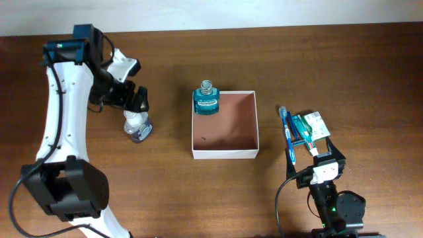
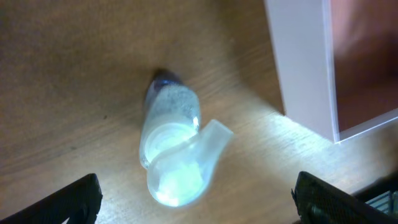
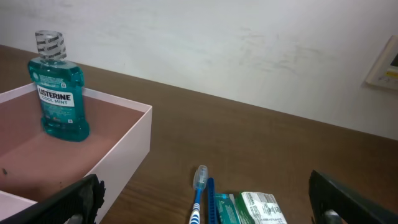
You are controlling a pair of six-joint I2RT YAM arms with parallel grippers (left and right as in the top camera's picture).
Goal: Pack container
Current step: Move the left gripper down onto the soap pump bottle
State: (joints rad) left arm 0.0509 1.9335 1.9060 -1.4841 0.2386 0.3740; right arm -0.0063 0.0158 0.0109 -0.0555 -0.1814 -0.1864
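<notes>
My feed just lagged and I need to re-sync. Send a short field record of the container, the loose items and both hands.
container: centre of table, open
inside: mouthwash bottle, upright, far-left corner
left hand: open, over small clear bottle on the table left of the container; not gripped
right hand: open, holding nothing
outside, right of container: toothbrush, green packet

**White Shells, Black Joints on 2 Arms**

The left arm (image 1: 58, 112) has a long white shell between bulky black joints, with a teal light and a looping black cable. The right arm (image 1: 334, 206) is mostly black, with a green light and a white block. The left gripper (image 2: 196, 198) and right gripper (image 3: 208, 199) have matte black fingers.
</notes>
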